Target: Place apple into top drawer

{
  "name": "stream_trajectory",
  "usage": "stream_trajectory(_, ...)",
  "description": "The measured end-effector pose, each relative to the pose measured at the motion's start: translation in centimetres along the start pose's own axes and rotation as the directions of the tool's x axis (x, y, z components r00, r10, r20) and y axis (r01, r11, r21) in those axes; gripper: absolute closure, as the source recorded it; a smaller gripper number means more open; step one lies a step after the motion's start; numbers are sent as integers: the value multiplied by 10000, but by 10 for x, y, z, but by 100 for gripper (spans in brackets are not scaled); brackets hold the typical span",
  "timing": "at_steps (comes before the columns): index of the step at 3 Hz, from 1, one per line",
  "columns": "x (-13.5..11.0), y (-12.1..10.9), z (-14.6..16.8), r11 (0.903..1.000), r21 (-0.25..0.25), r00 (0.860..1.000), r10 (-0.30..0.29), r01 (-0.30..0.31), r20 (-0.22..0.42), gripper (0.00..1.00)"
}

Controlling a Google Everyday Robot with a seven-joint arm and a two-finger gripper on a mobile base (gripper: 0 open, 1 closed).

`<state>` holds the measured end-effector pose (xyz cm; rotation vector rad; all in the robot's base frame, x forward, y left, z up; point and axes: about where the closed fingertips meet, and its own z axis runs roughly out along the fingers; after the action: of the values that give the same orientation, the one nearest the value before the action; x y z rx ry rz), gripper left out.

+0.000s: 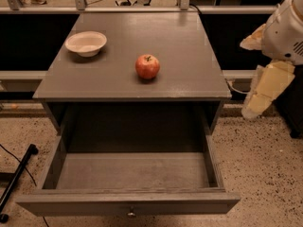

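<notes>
Under the top of the grey table (189, 41), the top drawer (128, 205) stood pulled open. The gripper (259, 98) hung beside the table's right edge; it was open. The red, yellow-patched, short-stemmed apple (147, 66) sat upright mid-table.

Speckled floor (265, 174), dark-grey cabinet (142, 32)

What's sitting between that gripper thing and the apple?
Nothing, in the camera view: only bare cabinet top lies between the apple and the gripper, which hangs beyond the cabinet's side edge.
</notes>
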<state>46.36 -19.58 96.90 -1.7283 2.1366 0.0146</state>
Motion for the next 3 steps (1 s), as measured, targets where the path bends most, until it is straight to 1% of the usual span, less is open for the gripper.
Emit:
stream_trajectory(1, -60, -39, 33, 9999, -64, 9805, -118, 133, 1961, 0)
stream_trajectory(2, -112, -73, 69, 10000, 38, 9389, 47, -64, 3442, 0)
stream_trajectory(3, -163, -126, 116, 9924, 521, 8839, 747, -1111, 4617, 0)
